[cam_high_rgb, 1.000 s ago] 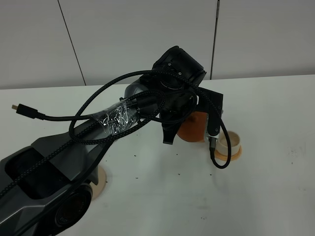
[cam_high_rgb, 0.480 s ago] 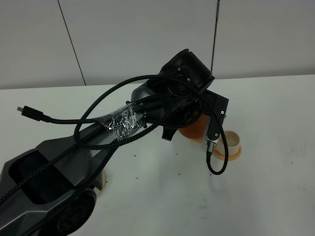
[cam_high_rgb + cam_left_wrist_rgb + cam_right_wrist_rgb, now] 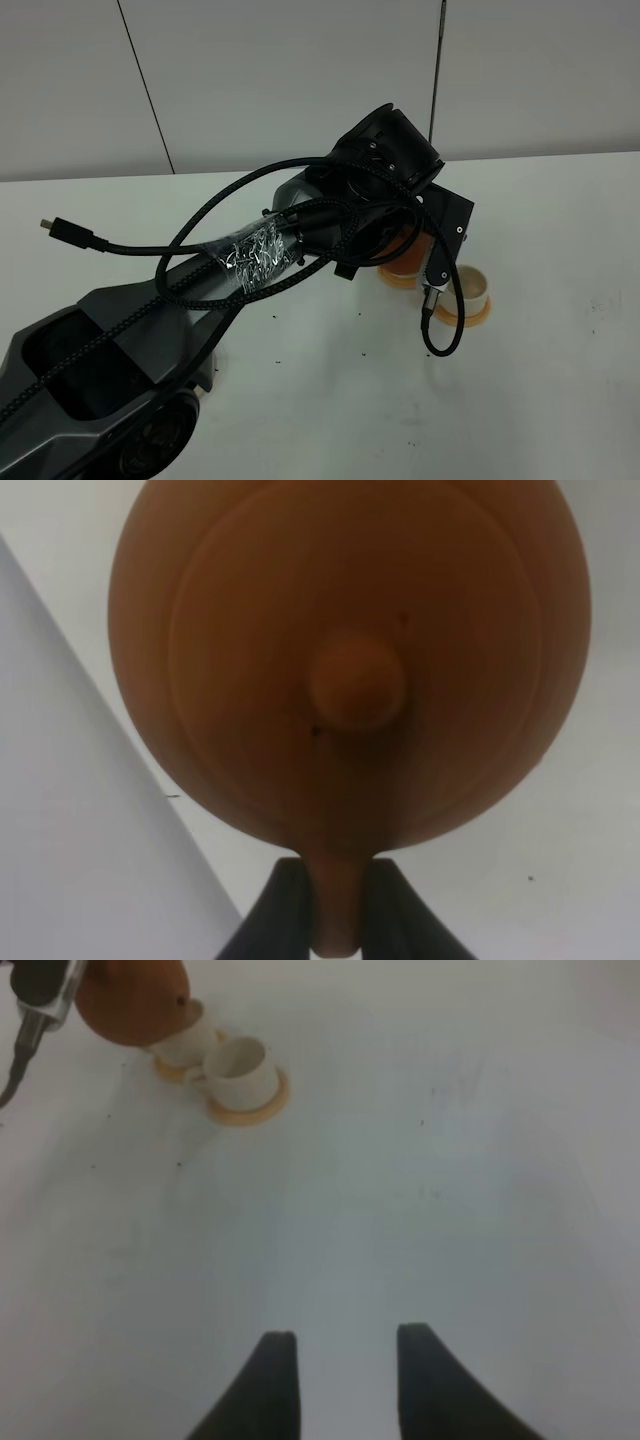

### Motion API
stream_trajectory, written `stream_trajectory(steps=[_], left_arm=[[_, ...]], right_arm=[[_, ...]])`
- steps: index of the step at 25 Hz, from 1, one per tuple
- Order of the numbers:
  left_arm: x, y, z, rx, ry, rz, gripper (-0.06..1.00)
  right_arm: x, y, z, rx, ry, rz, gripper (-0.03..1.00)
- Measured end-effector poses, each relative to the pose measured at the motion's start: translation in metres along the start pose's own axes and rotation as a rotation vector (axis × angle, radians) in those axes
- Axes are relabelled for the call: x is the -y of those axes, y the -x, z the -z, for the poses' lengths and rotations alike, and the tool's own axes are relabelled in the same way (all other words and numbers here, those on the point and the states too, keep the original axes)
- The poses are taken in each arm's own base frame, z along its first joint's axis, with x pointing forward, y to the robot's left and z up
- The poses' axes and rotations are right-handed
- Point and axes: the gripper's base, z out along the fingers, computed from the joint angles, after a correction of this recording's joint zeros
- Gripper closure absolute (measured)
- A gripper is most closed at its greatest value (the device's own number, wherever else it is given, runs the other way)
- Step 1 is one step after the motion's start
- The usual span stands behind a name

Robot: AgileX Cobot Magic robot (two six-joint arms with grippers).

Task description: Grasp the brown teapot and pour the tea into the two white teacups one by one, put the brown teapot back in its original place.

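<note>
Your table (image 3: 560,220) is a plain white surface, peppered here and there with small dark specks (image 3: 365,355). Two small orange saucers lie directly on it, close beside each other: one (image 3: 400,281) right under your left gripper (image 3: 337,920), the other (image 3: 470,318) just past it. Both sit far out in front of your right gripper (image 3: 340,1380).

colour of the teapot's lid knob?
The knob is reddish-brown, matching the rest of the brown teapot. Clearest in the left wrist view.

A white table (image 3: 560,400), lightly speckled, abuts a pale grey panelled wall (image 3: 300,80) with dark seams.
</note>
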Motion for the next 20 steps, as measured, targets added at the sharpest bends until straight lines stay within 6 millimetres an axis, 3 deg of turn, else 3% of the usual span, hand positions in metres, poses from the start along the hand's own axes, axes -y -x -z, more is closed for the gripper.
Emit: stream_trajectory(steps=[20], left_arm=[[0.000,0.015,-0.011,0.019,0.062,-0.081,0.77]], right_arm=[[0.000,0.000,0.000,0.000,0.000,0.000,0.73]])
